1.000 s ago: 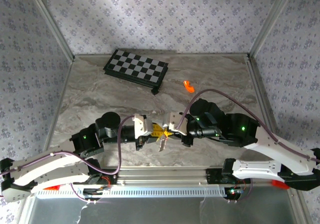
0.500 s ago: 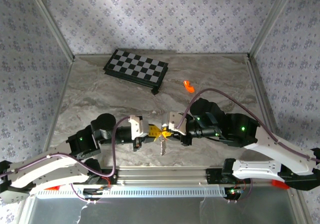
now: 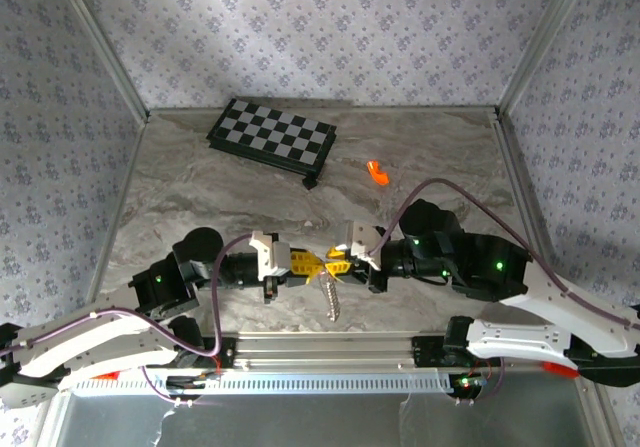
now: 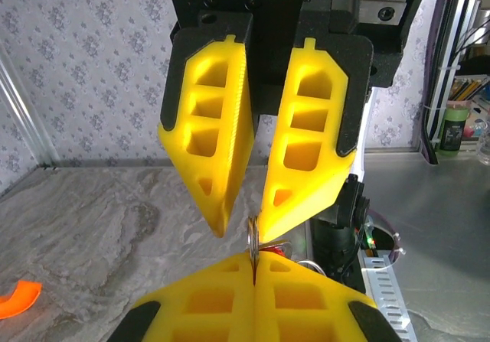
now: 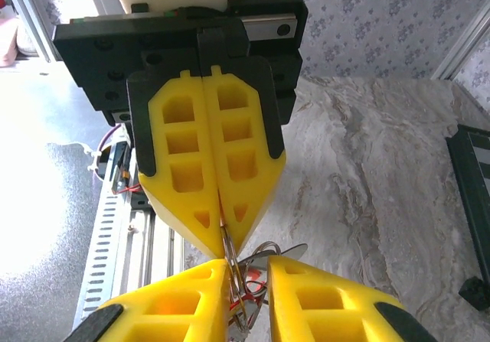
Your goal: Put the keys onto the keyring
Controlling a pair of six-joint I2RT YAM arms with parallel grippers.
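Right gripper (image 3: 343, 258) has parted slightly, seemingly empty, beside the keyring (image 4: 253, 241) held ready in the clamped left gripper (image 3: 303, 263); next it likely must close there again.

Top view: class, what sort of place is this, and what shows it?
Probably a robot lab test cell: left arm and right arm bolted to a metal rail, a table walled by patterned panels.

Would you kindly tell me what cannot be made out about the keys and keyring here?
- Keys: top view, too small to pick out beside the dangling chain.
- Keyring: left wrist view, mostly hidden inside the left gripper's shut fingers.
- Right gripper: right wrist view, bottom edge cuts off whether it touches the keyring.
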